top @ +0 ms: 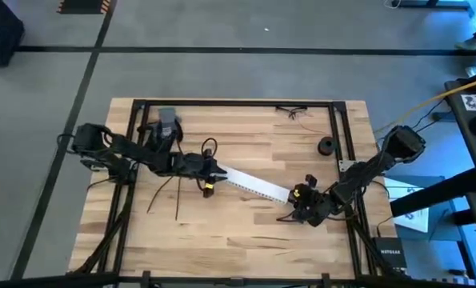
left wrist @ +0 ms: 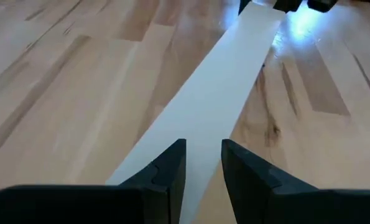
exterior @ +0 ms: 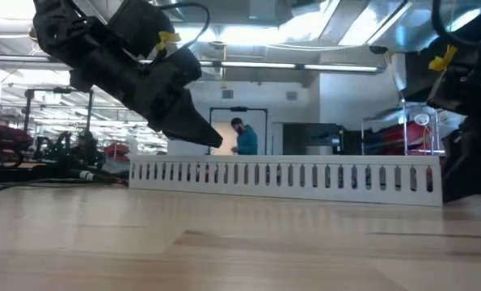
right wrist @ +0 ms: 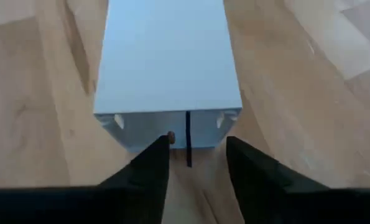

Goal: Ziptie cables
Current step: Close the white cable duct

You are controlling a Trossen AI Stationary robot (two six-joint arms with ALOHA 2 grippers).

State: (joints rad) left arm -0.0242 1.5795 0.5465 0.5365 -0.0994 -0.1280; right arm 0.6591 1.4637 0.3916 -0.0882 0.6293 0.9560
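White slotted strip, one only, lies between two grippers, left and right, jaws spread.

So the slotted strip lies diagonally across the middle of the table. Left gripper sits at its left end, right gripper at its right end. The cables trail toward the front edge, left of the strip. A small spool sits by the right edge, and some loose wire lies near the back edge.
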